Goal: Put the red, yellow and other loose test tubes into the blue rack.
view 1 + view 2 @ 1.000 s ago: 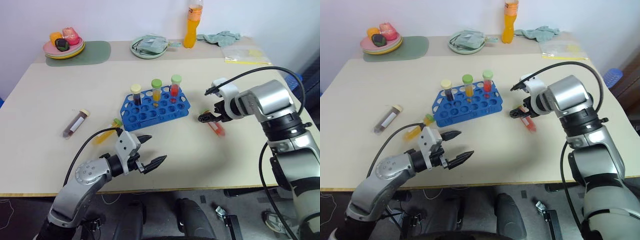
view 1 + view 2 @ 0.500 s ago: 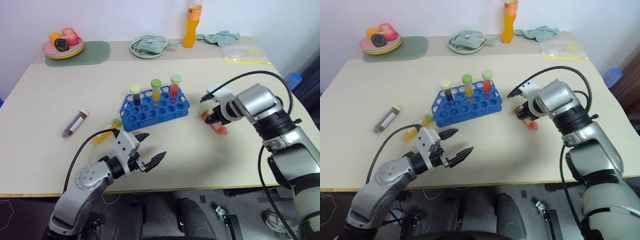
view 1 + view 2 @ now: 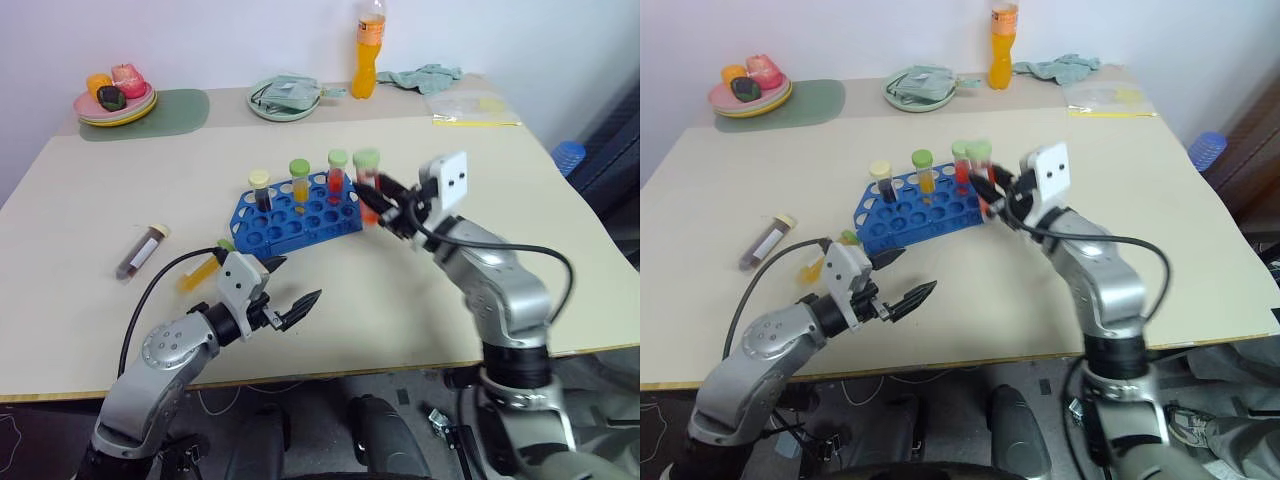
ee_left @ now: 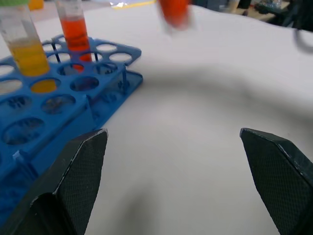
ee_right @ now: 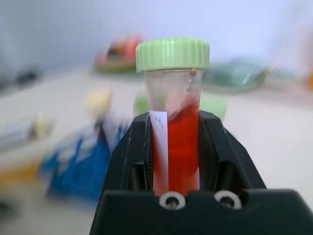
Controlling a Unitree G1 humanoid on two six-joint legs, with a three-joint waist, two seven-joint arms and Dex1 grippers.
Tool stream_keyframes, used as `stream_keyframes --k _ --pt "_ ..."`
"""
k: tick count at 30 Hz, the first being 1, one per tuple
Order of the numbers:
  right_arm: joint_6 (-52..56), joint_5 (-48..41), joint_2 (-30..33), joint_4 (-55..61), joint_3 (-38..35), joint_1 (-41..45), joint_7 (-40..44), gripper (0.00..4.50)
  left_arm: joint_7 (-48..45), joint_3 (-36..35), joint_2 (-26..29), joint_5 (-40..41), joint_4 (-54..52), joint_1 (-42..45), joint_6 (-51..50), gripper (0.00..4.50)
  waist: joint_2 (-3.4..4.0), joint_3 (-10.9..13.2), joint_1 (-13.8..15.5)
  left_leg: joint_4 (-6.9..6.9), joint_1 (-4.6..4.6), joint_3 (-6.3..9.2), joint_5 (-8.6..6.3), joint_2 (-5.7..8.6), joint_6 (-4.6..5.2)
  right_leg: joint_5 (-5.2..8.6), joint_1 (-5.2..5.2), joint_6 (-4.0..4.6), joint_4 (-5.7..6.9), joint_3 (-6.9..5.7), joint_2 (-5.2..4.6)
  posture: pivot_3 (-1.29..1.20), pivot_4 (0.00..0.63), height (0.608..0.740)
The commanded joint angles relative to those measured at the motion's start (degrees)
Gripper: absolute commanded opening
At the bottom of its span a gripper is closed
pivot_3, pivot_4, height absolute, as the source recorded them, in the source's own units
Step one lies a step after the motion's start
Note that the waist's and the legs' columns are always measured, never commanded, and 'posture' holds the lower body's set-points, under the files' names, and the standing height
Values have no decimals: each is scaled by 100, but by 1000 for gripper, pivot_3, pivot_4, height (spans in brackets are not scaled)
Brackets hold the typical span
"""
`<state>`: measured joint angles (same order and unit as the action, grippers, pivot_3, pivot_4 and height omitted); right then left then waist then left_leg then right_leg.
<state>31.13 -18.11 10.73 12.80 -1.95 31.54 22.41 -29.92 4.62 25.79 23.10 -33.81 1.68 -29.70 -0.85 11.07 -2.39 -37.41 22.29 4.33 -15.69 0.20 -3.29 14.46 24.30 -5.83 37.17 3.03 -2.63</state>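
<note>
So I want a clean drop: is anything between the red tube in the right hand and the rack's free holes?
Nothing visible blocks it. The right hand holds the red tube beside the blue rack, whose front rows stand empty.

arms: silver-grey metal shells | joints: black | cables: black, looping | gripper (image 3: 283,291): black textured fingers

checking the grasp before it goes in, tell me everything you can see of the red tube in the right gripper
The red tube is a clear plastic tube with a ribbed pale green screw cap, holding red liquid that fills its lower part, the top being clear. A white strip runs down one side. It stands upright, cap up, pinched between the two black fingers of the right gripper, off the table, by the right end of the blue rack. Only the fingers touch it.
</note>
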Motion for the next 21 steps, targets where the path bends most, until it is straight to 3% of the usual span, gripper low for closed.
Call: stream_keyframes --k 1,9,21 --pt "-762 239 -377 -636 -80 186 -441 812 101 -54 -22 129 -282 251 -222 4500 -1 0 10 1 2 0 1 2 -1 0 1 0 0 0 -3 0 150 740" --pt "-1508 377 -662 -1613 67 369 -421 812 202 -223 58 385 -610 307 -624 4500 2 1 -17 16 2 1 2 2 -4 0 10 0 0 1 -3 0 150 740" --pt "-2351 554 -911 -2830 40 731 -601 812 139 -144 16 202 -398 -41 -207 4500 3 0 -14 16 1 1 4 3 -7 0 10 1 2 1 -4 0 150 740"
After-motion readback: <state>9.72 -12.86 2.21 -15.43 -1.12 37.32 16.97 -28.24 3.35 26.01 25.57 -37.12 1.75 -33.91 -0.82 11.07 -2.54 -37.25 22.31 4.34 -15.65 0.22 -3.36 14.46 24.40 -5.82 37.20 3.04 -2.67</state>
